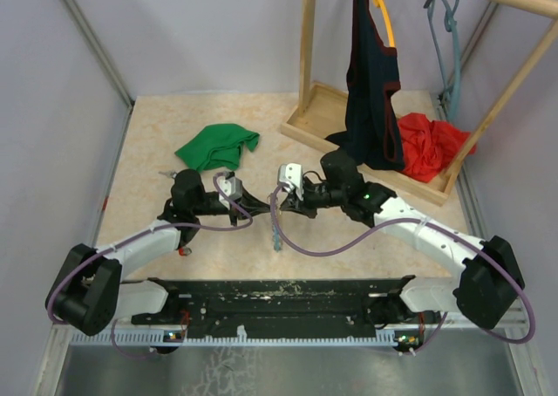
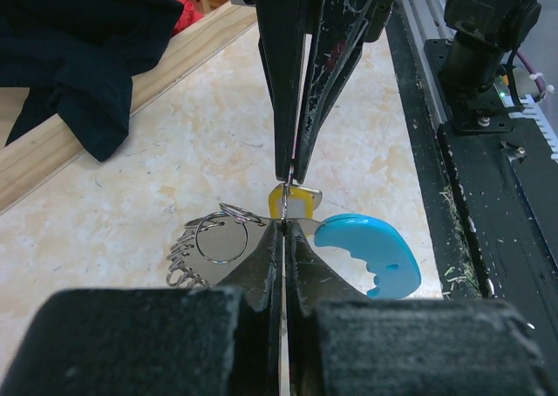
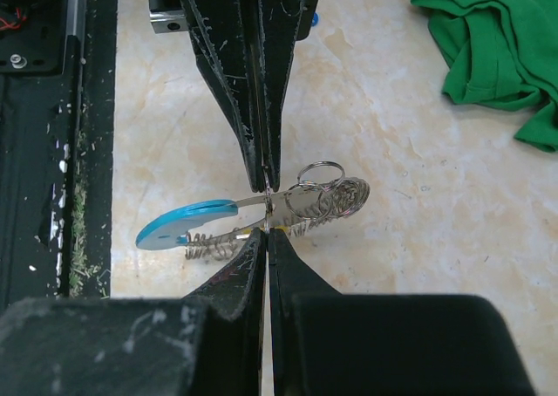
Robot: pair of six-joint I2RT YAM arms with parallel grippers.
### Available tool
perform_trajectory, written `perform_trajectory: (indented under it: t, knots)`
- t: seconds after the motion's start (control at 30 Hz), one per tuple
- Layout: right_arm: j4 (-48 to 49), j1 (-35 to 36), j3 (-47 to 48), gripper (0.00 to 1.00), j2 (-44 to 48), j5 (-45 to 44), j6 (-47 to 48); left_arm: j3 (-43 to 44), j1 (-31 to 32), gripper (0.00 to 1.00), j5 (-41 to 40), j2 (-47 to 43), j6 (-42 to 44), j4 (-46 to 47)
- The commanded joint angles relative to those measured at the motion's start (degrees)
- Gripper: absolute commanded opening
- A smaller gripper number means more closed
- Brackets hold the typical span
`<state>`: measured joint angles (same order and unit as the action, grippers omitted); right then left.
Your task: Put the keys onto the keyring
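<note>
Keyring [image 3: 338, 197] hangs in mid-air between the two arms, above the table [image 1: 261, 117], its chain bunched beside a small ring [image 2: 222, 235]. The left gripper [image 2: 283, 230] is clamped tight on the metal blade of the blue key [image 2: 370, 255], while the right gripper [image 3: 266, 232] is pinched closed on a thin metal ring by the yellow key [image 2: 294, 201]. Threading appears to be in hand but unfinished: whether either key sits on the ring cannot be told, and no red key shows.

open tabletop [image 1: 153, 133] left of green cloth [image 1: 218, 146], wooden rack [image 1: 307, 56] and hanging clothes [image 1: 370, 99] blocking far right
</note>
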<state>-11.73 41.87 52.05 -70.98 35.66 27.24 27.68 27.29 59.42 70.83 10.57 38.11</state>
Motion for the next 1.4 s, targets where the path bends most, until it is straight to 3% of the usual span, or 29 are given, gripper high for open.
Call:
perform_trajectory:
  t: [0.0,1.37]
  knots:
    - [1.48,0.46,0.59,0.0,0.05,-0.89,0.88,2.33,0.31,0.0,1.67,-0.71,0.51,1.71]
    - [3.72,0.58,-1.08,0.0,3.18,-0.67,-0.35,2.72,0.48,0.0,1.72,0.77,0.43,1.36]
